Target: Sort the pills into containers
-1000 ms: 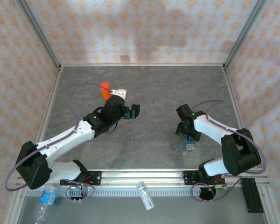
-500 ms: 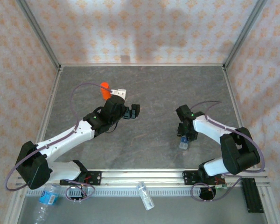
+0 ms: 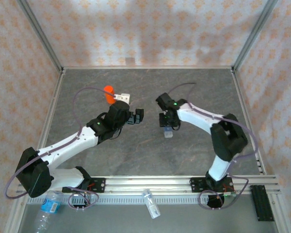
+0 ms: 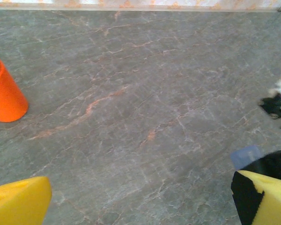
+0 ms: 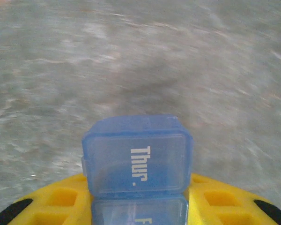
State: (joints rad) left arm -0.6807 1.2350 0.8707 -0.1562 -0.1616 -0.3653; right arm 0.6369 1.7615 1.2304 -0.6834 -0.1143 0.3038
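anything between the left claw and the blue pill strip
Nothing visible: only bare grey table lies between the open left claw and the translucent blue pill-organizer strip in the right claw. The orange cylindrical vial stands aside.

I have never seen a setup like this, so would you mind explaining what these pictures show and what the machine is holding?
These are two white robot arms bolted at the near edge of a grey stone-patterned table. The overhead picture comes from a fixed camera above and behind them; the other two come from a camera on each wrist, so the yellow fingers at the bottom are the arm's own. The left gripper is open and empty, with an orange cylindrical plastic vial on the table beyond it. The right gripper is closed on a small translucent blue plastic pill organizer strip whose lid reads "Thur." A clear plastic water bottle and a small clear bottle lie near the arms' bases.
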